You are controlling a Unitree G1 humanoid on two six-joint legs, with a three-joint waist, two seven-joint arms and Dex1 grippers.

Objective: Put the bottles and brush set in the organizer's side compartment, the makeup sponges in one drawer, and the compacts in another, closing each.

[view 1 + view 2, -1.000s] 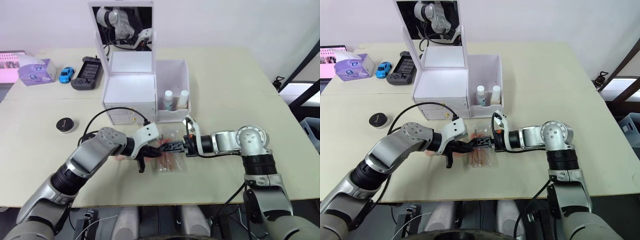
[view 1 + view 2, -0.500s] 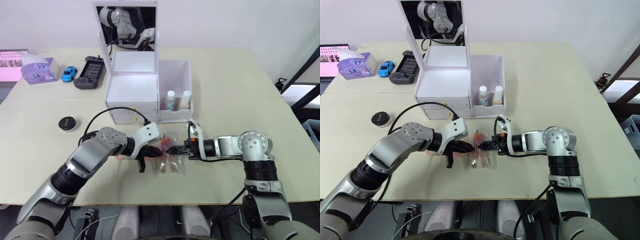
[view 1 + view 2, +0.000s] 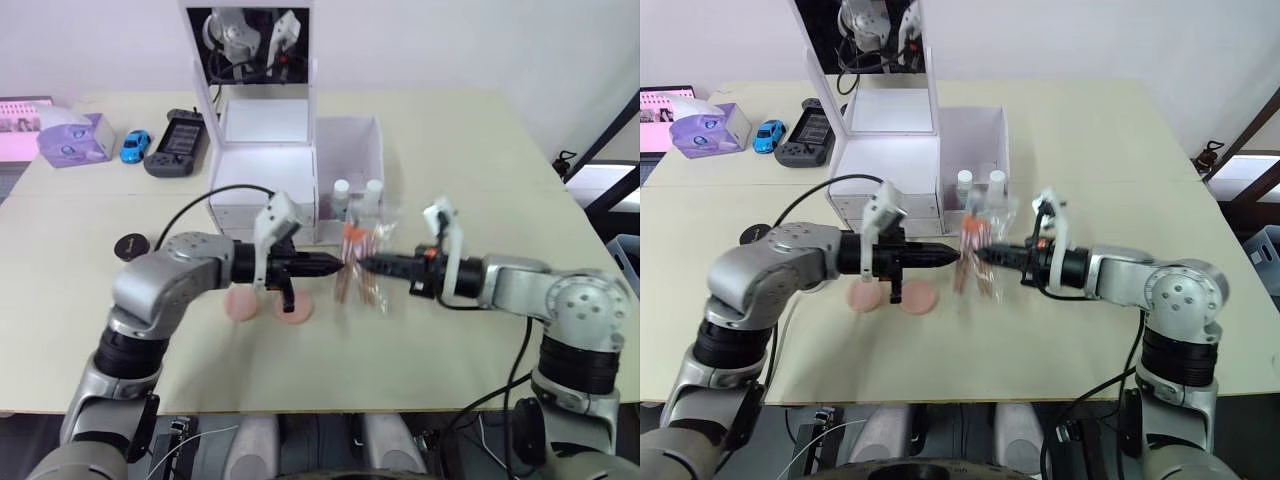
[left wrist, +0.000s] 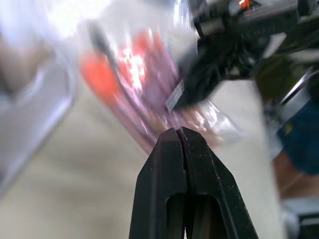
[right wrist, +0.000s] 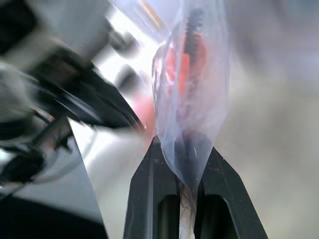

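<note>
Hanging in the air just in front of the organizer, the brush set is pinched between the right gripper's fingers; the right wrist view shows the clear bag wedged between them. The left gripper points at the bag from the left, and its wrist view shows its fingers pressed together on nothing. Two bottles stand in the side compartment, just beyond the bag. Two makeup sponges lie on the table under the left arm. One of the compacts sits further left.
</note>
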